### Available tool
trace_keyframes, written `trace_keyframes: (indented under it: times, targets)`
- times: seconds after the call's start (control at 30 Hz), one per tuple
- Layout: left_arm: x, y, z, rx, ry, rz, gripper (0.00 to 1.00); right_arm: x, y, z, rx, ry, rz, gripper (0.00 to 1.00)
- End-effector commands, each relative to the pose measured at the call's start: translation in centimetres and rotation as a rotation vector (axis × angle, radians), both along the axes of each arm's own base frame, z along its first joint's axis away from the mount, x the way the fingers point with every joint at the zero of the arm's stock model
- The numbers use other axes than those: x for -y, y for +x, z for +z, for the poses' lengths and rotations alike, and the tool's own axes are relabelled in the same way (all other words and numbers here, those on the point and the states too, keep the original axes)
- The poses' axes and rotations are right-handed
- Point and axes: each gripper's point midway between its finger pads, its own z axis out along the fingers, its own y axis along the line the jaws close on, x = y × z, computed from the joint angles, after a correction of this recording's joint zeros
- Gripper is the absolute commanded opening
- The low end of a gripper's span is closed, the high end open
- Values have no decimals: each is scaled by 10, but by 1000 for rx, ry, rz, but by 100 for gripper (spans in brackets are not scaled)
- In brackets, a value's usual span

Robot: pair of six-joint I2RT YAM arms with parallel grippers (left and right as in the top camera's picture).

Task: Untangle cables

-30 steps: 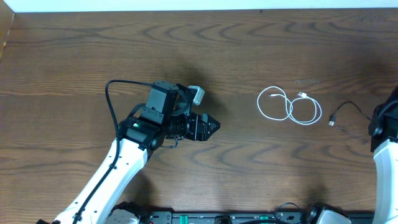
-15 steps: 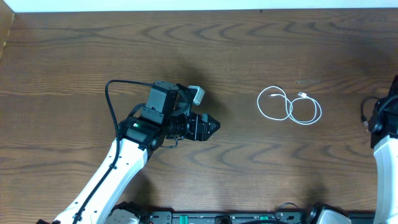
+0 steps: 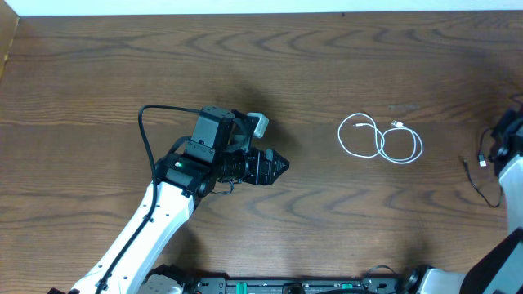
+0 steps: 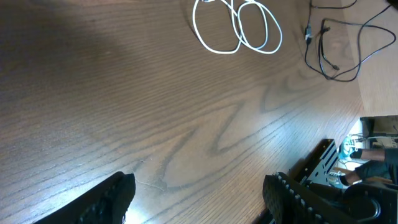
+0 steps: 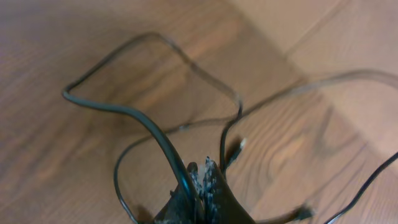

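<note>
The white cable (image 3: 380, 139) lies in two loose loops on the table right of centre; it also shows at the top of the left wrist view (image 4: 236, 31). The black cable (image 3: 482, 173) lies apart from it near the right edge, and shows in the left wrist view (image 4: 329, 46) too. My right gripper (image 5: 205, 169) is shut on the black cable (image 5: 124, 112), whose loops spread out in front of the jaws. My left gripper (image 3: 282, 166) is open and empty over bare wood, well left of the white cable; its fingers also show in its own view (image 4: 199, 199).
The right arm (image 3: 511, 143) sits at the table's right edge. The table's right edge and a paler floor show in the right wrist view (image 5: 323, 37). A black rail (image 3: 327, 286) runs along the front edge.
My right arm has drawn the black cable to the right and a little toward the front, farther from the white cable. The left arm and the white cable have not moved.
</note>
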Motion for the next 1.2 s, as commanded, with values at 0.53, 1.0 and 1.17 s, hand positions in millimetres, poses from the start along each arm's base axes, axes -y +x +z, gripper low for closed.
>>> trace_keyframes:
  times: [0.53, 1.0, 1.17]
  targets:
    - [1, 3, 3, 18, 8, -5, 70, 36, -24, -27, 272, 380, -197, 74]
    - [1, 3, 3, 18, 8, -5, 71, 26, 17, 76, 595, 273, 60, 69]
    - [-2, 6, 1, 24, 25, 9, 71, 15, 12, 116, 666, 220, 111, 69]
